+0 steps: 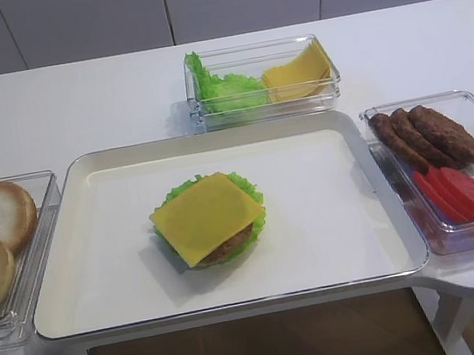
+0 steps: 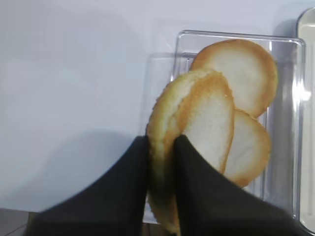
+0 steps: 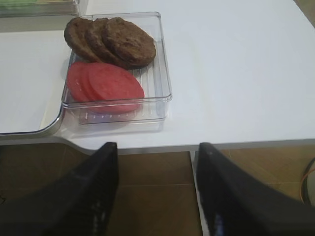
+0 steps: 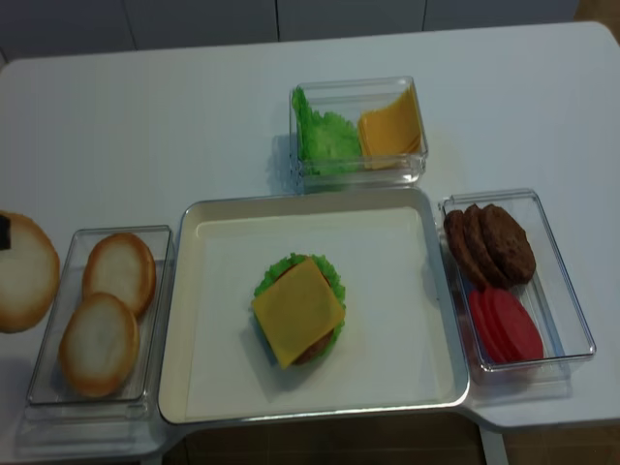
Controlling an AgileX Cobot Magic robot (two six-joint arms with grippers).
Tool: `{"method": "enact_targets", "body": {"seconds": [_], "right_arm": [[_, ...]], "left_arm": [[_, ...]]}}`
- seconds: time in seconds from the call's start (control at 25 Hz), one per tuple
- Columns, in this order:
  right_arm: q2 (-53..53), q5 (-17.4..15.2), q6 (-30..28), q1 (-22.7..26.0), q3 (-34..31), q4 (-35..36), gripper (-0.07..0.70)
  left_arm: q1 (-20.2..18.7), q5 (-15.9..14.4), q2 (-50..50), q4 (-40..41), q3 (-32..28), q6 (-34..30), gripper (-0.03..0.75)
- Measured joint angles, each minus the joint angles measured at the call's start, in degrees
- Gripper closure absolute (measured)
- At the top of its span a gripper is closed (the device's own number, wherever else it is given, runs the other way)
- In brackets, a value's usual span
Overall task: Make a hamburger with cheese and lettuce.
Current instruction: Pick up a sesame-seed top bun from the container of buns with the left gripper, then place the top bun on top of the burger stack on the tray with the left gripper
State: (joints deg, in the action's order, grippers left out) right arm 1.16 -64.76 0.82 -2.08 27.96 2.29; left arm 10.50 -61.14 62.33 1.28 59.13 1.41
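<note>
I read no writing anywhere. My left claw (image 2: 161, 162) pinches a pale bun half (image 2: 194, 132); my right claw (image 3: 156, 162) hangs agape. The hamburger (image 1: 210, 219), glossy square cheese (image 1: 207, 216) over frilly lettuce (image 1: 246, 181), sits mid-tray (image 1: 331, 217).

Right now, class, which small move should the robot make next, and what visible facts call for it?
Probably carry the bun half held by the left gripper over the tray and lower it onto the cheese, since the hamburger has no top yet.

we saw the hamburger (image 1: 210, 219) on the big tray (image 1: 335, 243), with the cheese (image 1: 207, 217) on top and lettuce (image 1: 249, 185) peeking out.
</note>
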Motion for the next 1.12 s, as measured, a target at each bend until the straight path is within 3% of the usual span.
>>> {"method": "enact_targets", "body": {"seconds": [0.2, 0.44, 0.84, 1.12], "right_arm": [[0.0, 0.0, 0.0, 0.0, 0.0, 0.0, 0.25], [0.0, 0.0, 0.0, 0.0, 0.0, 0.0, 0.251], [0.0, 0.0, 0.0, 0.0, 0.0, 0.0, 0.259], [0.0, 0.0, 0.0, 0.0, 0.0, 0.0, 0.271]], "left_arm": [[-6.1, -2.4, -0.1, 0.5, 2.5, 0.0, 0.605], [-16.8, -4.1, -0.1, 2.5, 3.7, 1.8, 0.605], [-42.2, -4.2, 4.3, 19.5, 3.7, 18.9, 0.605], [-57.3, -3.2, 12.3, 32.6, 3.8, 28.7, 0.608]]}}
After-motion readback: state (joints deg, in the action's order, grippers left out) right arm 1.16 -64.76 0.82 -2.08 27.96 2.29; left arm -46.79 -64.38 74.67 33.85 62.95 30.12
